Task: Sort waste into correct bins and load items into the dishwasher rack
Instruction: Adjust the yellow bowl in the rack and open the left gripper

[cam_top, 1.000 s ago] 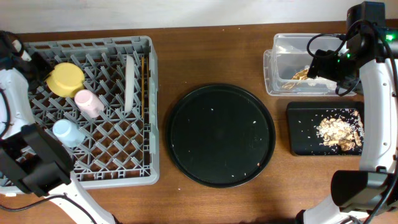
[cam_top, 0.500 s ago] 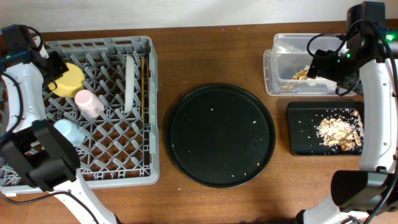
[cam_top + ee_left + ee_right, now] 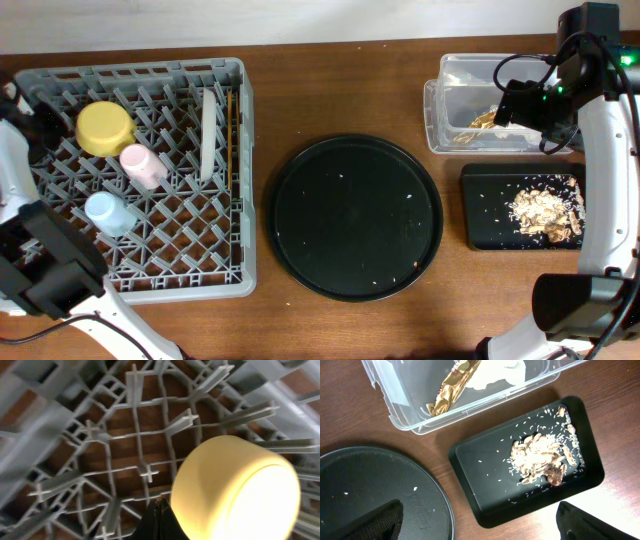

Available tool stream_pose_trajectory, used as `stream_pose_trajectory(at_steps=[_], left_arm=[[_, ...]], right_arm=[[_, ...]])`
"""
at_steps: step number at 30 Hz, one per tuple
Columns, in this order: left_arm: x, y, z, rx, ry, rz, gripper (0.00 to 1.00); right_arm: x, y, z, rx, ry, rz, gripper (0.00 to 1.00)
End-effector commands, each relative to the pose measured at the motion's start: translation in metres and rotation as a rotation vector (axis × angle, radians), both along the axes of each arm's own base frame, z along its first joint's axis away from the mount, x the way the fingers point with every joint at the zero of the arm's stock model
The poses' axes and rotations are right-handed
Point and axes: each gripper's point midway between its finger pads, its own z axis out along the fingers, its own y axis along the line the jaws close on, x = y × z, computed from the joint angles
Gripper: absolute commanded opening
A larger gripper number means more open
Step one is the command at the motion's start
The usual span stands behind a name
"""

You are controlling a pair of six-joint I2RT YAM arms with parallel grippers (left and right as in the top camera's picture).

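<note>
- The left tool (image 3: 159,510) is pinched fully shut with nothing between its fingers. It hangs low inside the dishwasher rack (image 3: 140,435).
- Just beside its fingertips sits the yellow bowl (image 3: 235,490) on the rack's lattice; whether tool and bowl touch I cannot tell.
- Farther from this tool, in the same rack, are the pink cup (image 3: 143,166) and then the light-blue cup (image 3: 108,212).
- Farthest from it, the grey plate (image 3: 208,135) stands on edge — the chopsticks (image 3: 232,130) lie alongside, by the rack's far wall.
- The right tool (image 3: 479,510) is spread wide and grips nothing — it hovers above the bins.
- Right below it lies the shallow black tray (image 3: 485,465), holding the food scraps (image 3: 540,457).
- Just beyond stands the clear tub (image 3: 395,405), with the gold-brown wrapper (image 3: 450,390) and the white napkin (image 3: 500,372) inside.
- Beside this tool, between the two arms, the round black tray (image 3: 355,217) rests on the counter (image 3: 350,90).
</note>
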Motion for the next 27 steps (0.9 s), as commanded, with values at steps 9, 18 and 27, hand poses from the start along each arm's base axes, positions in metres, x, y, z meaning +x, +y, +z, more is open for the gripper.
stream_pose_trajectory(at_steps=[9, 18, 27], left_arm=[[0.039, -0.06, 0.007, -0.017, -0.07, -0.191, 0.0], [0.022, -0.023, -0.025, 0.036, 0.031, -0.083, 0.0], [0.002, -0.006, -0.021, -0.068, 0.011, 0.006, 0.0]], right_arm=[[0.0, -0.001, 0.007, -0.003, -0.021, 0.004, 0.99], [0.0, -0.001, 0.007, -0.003, -0.021, 0.004, 0.99], [0.0, -0.001, 0.007, -0.003, -0.021, 0.004, 0.99]])
